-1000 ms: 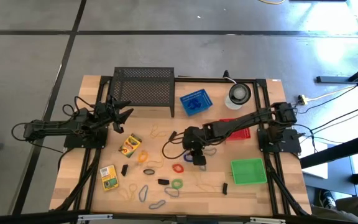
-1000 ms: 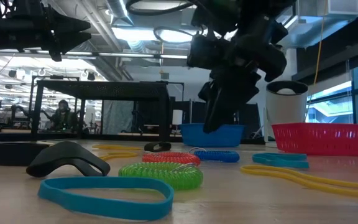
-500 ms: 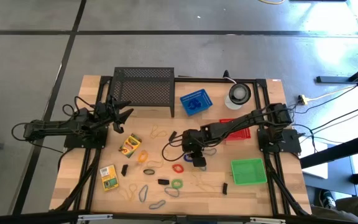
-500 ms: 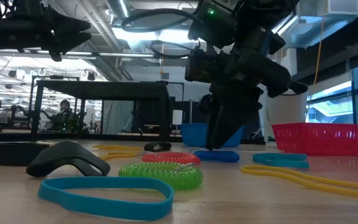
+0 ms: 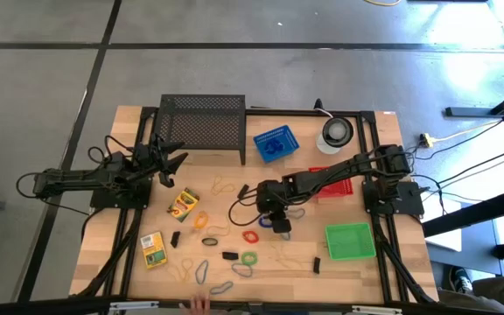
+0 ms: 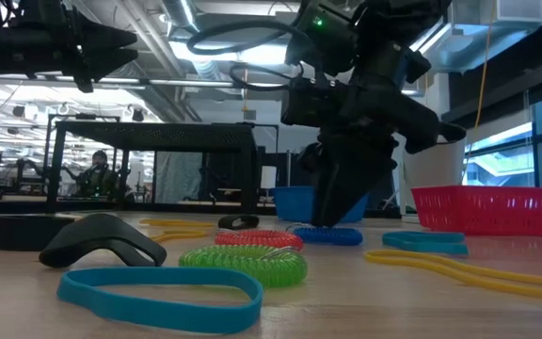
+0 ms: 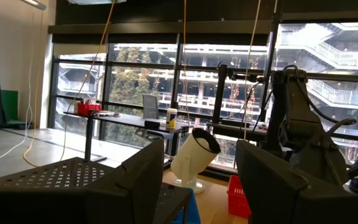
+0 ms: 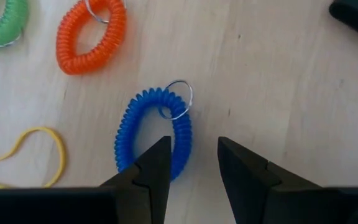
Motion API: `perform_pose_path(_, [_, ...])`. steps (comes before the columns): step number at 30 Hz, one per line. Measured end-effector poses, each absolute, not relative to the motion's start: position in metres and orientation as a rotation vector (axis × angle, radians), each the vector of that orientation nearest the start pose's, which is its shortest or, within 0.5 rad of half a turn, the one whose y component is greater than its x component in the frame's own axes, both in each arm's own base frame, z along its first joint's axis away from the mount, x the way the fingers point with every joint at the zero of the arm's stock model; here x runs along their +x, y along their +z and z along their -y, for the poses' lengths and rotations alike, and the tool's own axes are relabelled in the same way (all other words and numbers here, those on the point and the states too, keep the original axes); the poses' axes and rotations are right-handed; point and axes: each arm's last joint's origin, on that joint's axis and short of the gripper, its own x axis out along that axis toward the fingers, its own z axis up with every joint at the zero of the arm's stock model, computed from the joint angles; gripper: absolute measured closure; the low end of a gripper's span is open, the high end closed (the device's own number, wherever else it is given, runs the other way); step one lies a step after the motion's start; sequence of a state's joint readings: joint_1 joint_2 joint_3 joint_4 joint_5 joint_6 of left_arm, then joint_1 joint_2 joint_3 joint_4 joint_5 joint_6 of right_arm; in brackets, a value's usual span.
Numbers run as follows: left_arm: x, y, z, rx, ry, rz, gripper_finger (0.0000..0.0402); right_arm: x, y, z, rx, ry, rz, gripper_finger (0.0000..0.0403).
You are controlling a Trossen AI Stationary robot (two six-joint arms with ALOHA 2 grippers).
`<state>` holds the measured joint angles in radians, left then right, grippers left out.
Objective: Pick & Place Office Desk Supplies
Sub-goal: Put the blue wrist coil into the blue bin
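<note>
Right gripper point(image 5: 280, 220), seen from above, hangs mid-table, jaws partly open and empty; your left gripper point(image 5: 170, 163) waits spread wide by the mesh rack point(image 5: 202, 125). Low view: it reaches down to the blue coil band point(image 6: 327, 235) on the pale wood table point(image 6: 365, 301). Right wrist: fingers point(image 8: 148, 171) straddle the coil's edge, probably lined up to pinch it.

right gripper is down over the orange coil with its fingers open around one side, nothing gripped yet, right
Not the orange coil. The right wrist view shows the right gripper down over the blue coil, fingers open around one side, nothing gripped yet; the orange one lies apart.
</note>
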<state>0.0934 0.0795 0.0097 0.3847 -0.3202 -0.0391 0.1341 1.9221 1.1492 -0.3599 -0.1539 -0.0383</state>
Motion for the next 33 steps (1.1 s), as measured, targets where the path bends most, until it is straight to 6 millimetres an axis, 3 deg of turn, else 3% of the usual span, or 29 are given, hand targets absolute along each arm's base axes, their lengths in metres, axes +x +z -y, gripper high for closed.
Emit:
perform_pose_path(8, [0.095,0.197,-0.018,-0.074,0.404,0.323,0.0208,0.362,0.134,-0.053,-0.033,0.267,-1.169,0.0271])
perform_pose_path(17, [0.095,0.197,-0.018,-0.074,0.404,0.323,0.0208,0.357,0.132,-0.047,-0.147,0.1,-1.23,0.0271])
perform_pose_path(22, [0.095,0.197,-0.018,-0.074,0.404,0.323,0.0208,0.357,0.132,-0.047,-0.139,0.084,-1.228,0.0271])
perform_pose_path(33, [0.095,0.197,-0.018,-0.074,0.404,0.323,0.0208,0.357,0.133,-0.042,-0.021,-0.182,-1.204,0.0272])
